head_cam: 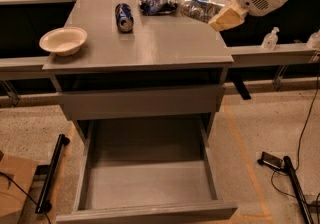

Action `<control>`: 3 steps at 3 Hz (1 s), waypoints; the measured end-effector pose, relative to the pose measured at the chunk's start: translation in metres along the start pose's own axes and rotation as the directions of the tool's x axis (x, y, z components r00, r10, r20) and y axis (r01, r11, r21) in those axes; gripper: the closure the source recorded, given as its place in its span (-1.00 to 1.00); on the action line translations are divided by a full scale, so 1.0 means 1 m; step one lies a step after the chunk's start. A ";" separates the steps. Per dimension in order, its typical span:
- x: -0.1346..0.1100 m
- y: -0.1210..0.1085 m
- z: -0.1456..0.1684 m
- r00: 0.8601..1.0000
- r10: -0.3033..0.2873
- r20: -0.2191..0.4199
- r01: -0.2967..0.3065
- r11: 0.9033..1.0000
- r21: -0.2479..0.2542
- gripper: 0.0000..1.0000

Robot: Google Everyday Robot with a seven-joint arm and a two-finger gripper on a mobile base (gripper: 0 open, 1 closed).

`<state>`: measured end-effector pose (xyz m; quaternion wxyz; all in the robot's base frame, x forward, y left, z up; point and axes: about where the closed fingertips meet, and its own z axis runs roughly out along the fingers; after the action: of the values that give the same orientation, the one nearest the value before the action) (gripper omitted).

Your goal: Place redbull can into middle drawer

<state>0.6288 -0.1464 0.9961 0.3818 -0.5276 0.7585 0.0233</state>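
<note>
The redbull can (198, 7), slim and silver with blue patches, is held on its side well above the back right of the cabinet top. My gripper (220, 14) comes in from the upper right on a white arm and is shut on the can's right end; one tan finger (229, 18) shows. The middle drawer (150, 185) is pulled wide open low at the front, its long grey floor bare. It lies well below and in front of the can.
A fatter dark-blue can (124, 17) and a blue-and-white snack bag (157, 4) lie on the cabinet top (150, 43). A white bowl (63, 40) sits at its left edge. A closed flat drawer panel (140, 103) is above the open drawer. Cables and a black bar lie on the floor.
</note>
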 end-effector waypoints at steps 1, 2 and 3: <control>0.001 -0.001 0.006 1.000 -0.020 -0.021 0.020 1.000 -0.022 1.00; 0.012 0.025 0.016 0.999 -0.013 -0.040 0.009 0.995 -0.096 1.00; 0.029 0.072 0.026 0.998 0.019 -0.063 -0.030 0.984 -0.174 1.00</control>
<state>0.5796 -0.1258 0.9335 0.3102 -0.5503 0.7712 0.0783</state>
